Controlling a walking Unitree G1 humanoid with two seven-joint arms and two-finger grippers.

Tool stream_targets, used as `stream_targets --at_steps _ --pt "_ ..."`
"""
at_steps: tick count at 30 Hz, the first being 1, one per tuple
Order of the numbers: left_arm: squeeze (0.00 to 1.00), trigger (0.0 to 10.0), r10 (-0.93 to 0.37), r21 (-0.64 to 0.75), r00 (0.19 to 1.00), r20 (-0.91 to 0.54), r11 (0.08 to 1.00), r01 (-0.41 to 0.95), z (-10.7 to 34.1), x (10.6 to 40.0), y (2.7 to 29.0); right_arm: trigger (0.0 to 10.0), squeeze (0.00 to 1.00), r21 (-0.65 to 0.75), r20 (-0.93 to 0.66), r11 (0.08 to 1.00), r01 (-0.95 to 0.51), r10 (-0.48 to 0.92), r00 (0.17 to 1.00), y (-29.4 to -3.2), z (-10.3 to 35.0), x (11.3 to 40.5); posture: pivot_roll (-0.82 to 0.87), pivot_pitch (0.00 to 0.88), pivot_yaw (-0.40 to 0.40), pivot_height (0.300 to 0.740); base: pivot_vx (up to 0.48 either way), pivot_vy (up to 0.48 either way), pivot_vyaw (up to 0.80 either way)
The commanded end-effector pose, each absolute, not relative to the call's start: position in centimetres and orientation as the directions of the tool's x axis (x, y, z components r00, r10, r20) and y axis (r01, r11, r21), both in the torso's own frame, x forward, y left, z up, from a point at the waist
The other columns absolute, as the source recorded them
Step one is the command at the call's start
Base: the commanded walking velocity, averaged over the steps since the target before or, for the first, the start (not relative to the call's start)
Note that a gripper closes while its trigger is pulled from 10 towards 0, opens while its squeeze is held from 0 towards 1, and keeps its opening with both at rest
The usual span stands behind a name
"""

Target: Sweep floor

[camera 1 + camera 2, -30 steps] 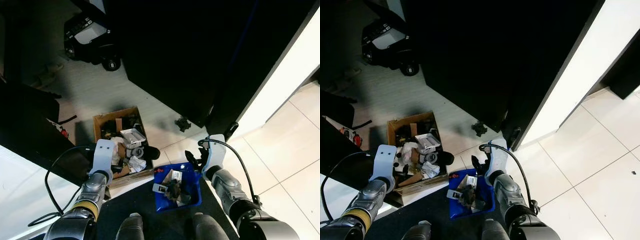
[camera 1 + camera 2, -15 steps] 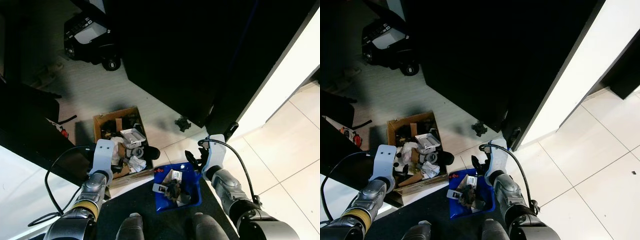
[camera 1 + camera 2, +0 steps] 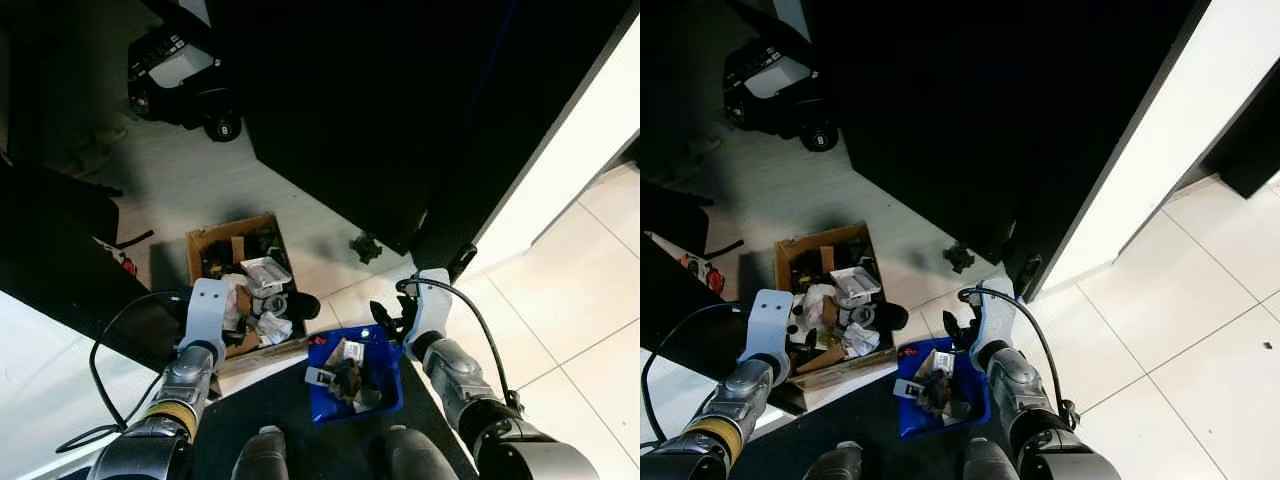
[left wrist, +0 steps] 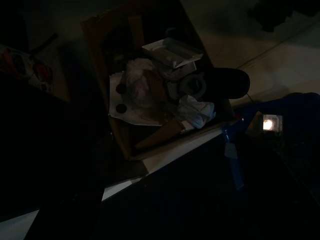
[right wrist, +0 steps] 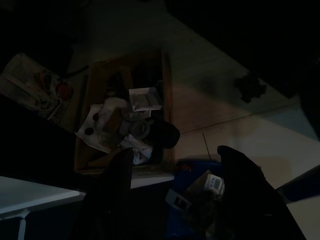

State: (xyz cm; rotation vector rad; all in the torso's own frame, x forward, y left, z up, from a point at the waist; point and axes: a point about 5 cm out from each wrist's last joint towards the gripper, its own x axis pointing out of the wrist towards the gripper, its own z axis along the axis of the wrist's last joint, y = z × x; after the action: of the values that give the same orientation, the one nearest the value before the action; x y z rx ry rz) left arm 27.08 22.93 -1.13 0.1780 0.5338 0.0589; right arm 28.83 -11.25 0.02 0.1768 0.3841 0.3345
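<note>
A blue dustpan (image 3: 378, 352) full of dark scraps and bits of paper sits low in front of my feet, on a dark mat. My right gripper (image 3: 385, 320) hovers over the pan's far right corner. In the right wrist view its two black fingers (image 5: 120, 190) stand apart, with the dustpan (image 5: 186, 169) seen beyond them and nothing visibly clamped, so it is open. My left arm (image 3: 205, 315) reaches down beside a cardboard box (image 3: 197, 245) stuffed with trash, just left of the pan. The left wrist view is dark and looks onto that cardboard box (image 4: 100, 70).
A large black cabinet or door (image 3: 400, 110) fills the space ahead. A small dark scrap (image 3: 365, 247) lies on the floor near its corner. A black wheeled device (image 3: 180, 75) stands at the far left. Pale tiles (image 3: 580, 300) stretch to the right.
</note>
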Motion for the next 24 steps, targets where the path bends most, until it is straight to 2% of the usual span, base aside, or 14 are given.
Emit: stream_targets --at_steps 1,24 --pt "0.0 10.0 0.104 0.175 0.84 -0.532 0.985 -0.011 -1.83 26.45 22.74 10.0 0.0 0.242 -0.363 0.933 -0.266 0.341 0.867 -11.43 -0.51 28.43 -0.09 0.106 0.009 0.74 0.0 0.0 0.0" --pt "0.0 10.0 0.104 0.175 0.84 -0.532 0.985 -0.011 -1.83 26.44 22.76 10.0 0.0 0.242 -0.364 0.933 -0.266 0.342 0.867 -11.43 -0.53 28.41 -0.09 0.107 0.006 0.74 0.0 0.0 0.0"
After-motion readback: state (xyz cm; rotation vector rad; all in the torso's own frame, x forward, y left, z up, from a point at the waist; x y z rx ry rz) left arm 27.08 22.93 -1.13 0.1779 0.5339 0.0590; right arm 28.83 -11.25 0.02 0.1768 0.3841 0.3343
